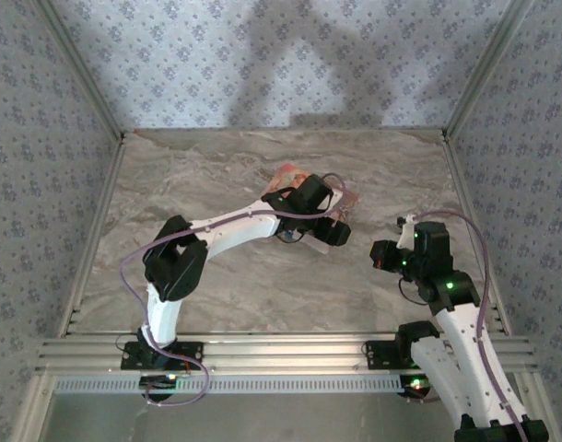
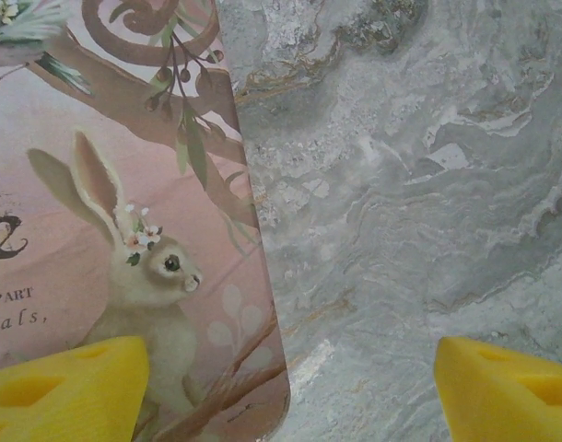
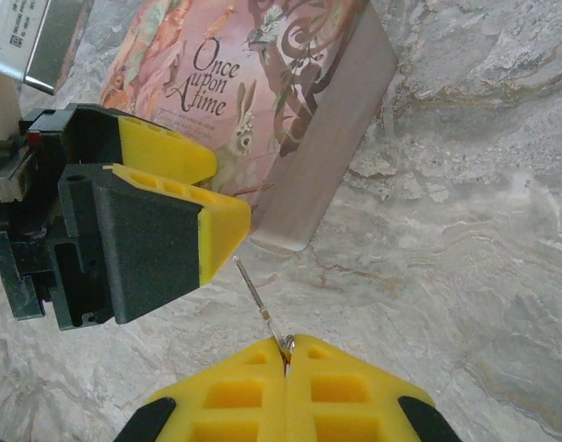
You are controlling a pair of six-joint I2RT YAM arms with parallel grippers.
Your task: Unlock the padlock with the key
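Robot test booth: marble-look tabletop (image 1: 216, 175), patterned wallpaper panels (image 1: 263, 64) walling it, aluminium rails (image 1: 281, 354) along its near edge.

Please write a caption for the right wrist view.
Right gripper pinches the key, tip near the left gripper and pink box.

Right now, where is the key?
In the right wrist view, the key pokes out of the right arm's shut jaws, low centre, its tip close to the corner of the pink box.

The table (image 1: 216, 175) has a grey marbled top streaked with brownish veins. A pink picture box (image 3: 263, 101), a rabbit on its lid, lies flat on it.
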